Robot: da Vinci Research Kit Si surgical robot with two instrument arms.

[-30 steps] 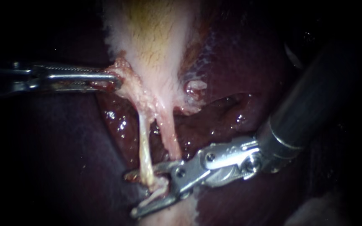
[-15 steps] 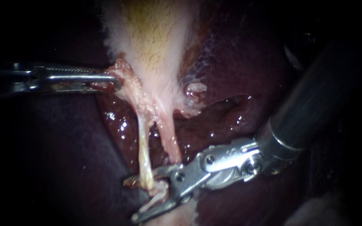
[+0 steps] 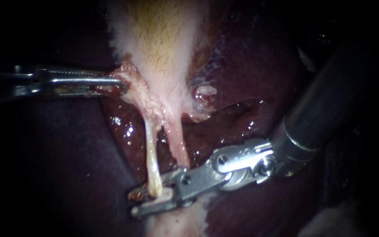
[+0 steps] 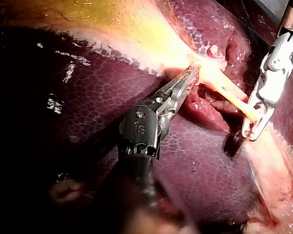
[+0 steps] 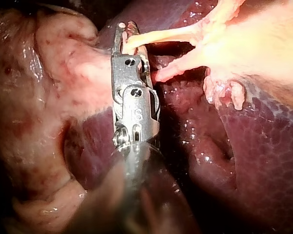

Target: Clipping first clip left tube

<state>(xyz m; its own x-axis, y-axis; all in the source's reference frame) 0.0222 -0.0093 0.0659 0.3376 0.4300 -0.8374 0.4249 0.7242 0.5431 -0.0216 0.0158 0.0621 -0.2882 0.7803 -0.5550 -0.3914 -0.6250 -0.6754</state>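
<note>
The pale gallbladder point(image 3: 163, 44) hangs down over the dark liver point(image 3: 251, 79). Two tubes run down from its neck: the yellowish left tube point(image 3: 152, 158) and the pinker right tube point(image 3: 178, 145). My left instrument point(image 3: 120, 85) comes in level from the left, its jaws shut on the ragged tissue at the gallbladder's neck point(image 4: 193, 73). My right instrument point(image 3: 132, 202) reaches in from the upper right, and its jaws are shut on the lower end of the left tube point(image 5: 136, 38). In the left wrist view this right instrument point(image 4: 247, 132) straddles the same tube point(image 4: 229, 95).
Wet liver surface point(image 3: 123, 127) lies behind both tubes, with a dark cleft point(image 3: 237, 107) to their right. Pale fatty tissue point(image 3: 176, 224) sits under the right instrument's jaws. A small whitish nub point(image 3: 205, 92) sticks out beside the gallbladder.
The right instrument's jaws have closed from partly open down onto the left tube's lower end. The left instrument has held still.
</note>
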